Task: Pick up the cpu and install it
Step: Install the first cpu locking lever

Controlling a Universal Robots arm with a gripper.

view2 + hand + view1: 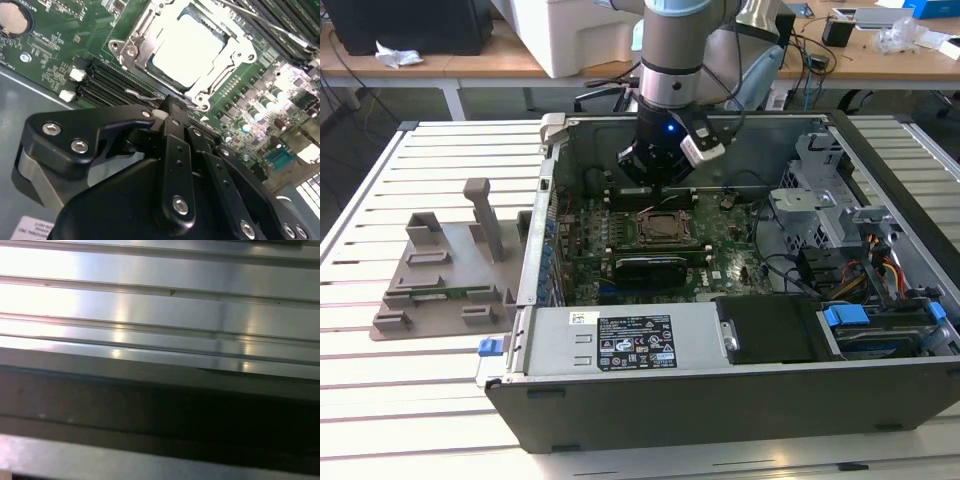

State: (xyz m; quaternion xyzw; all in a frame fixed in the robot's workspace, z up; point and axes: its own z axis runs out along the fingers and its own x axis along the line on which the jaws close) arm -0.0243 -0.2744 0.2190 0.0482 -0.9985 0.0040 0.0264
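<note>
- The gripper [172, 107] hangs inside the open computer case [720, 400], fingers closed together, holding nothing.
- The cpu [187, 50] lies in the socket frame [150, 30], at the gripper's 12 o'clock in the second wrist view.
- The slatted metal table [380, 400] bears the case; desks [440, 62] stand behind.

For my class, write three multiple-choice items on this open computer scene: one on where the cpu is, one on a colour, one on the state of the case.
1. Where is the cpu?
A. in the socket frame on the motherboard
B. on the slatted table
C. on the white label

2. What colour is the motherboard?
A. red
B. green
C. white

3. How is the computer case?
A. shut
B. standing upright with its panel on
C. lying open, its inside showing

Answers: 1 A, the second wrist view shows the pale chip inside the frame. 2 B, the board is green in the exterior view and the second wrist view. 3 C, the exterior view looks straight into the case.
</note>
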